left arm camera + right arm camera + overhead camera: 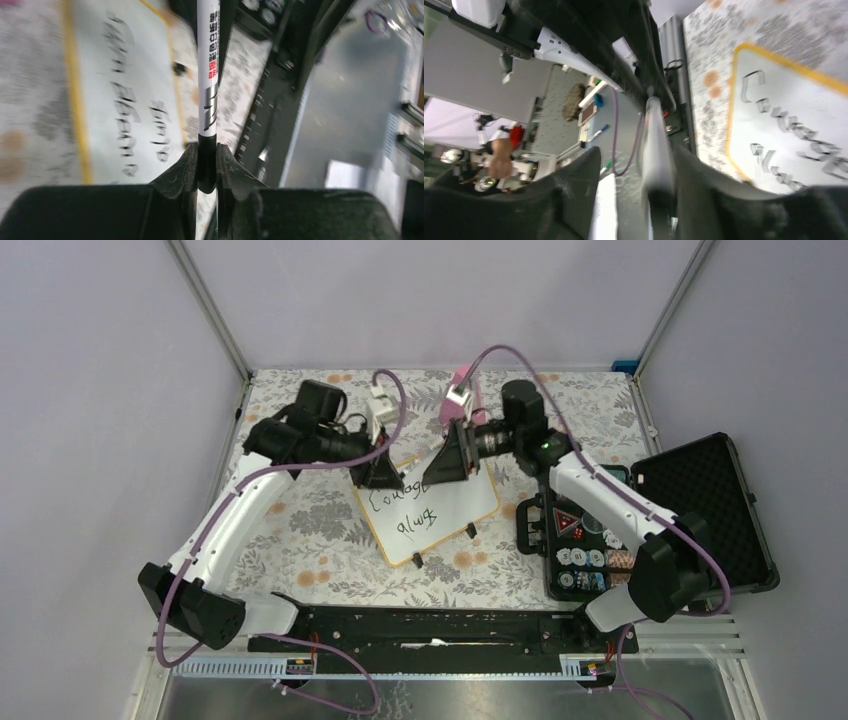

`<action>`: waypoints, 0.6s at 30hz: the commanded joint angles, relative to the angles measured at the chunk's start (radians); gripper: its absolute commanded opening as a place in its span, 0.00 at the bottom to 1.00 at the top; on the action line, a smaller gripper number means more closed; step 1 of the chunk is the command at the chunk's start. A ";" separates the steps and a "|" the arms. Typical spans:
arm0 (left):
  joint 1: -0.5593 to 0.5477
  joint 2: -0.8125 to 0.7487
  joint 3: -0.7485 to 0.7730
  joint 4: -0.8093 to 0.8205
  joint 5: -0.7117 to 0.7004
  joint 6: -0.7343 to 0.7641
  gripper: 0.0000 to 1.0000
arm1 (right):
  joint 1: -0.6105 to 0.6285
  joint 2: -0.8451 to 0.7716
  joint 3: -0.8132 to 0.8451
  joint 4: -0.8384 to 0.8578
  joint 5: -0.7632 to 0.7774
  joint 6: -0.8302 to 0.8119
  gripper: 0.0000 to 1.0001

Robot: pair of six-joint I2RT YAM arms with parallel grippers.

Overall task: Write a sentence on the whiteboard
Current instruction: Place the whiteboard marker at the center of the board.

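Evidently the whiteboard [460,498] lies mid-frame on the counter [300,530], between both arms, the sentence [405,512] already on it. The left gripper [207,152] pinches the marker [208,65] in its jaws by one end — barrel projecting as it leaves the other gripper, I'd judge — while the right gripper [641,160] has its jaws spread (a blurred pale rod [658,150] between).

Sentence [125,107] smeared by blur, marker [208,75] cut by top edge, far edge of whiteboard [460,505] hidden
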 commanded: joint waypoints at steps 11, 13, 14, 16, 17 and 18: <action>0.574 0.067 -0.007 0.156 -0.152 0.111 0.01 | -0.517 -0.066 0.193 -0.022 -0.047 0.020 1.00; 0.663 0.115 -0.058 0.155 -0.185 0.140 0.04 | -0.566 -0.076 0.135 -0.029 -0.055 -0.004 1.00; 0.694 0.136 -0.083 0.155 -0.203 0.161 0.05 | -0.577 -0.084 0.105 -0.047 -0.055 -0.034 1.00; 0.741 0.163 -0.155 0.178 -0.239 0.195 0.06 | -0.622 -0.099 0.060 -0.136 -0.030 -0.133 0.99; 0.759 0.172 -0.190 0.191 -0.244 0.208 0.06 | -0.628 -0.106 0.045 -0.206 -0.006 -0.207 1.00; 0.764 0.180 -0.228 0.202 -0.255 0.226 0.07 | -0.629 -0.116 0.029 -0.258 0.021 -0.265 1.00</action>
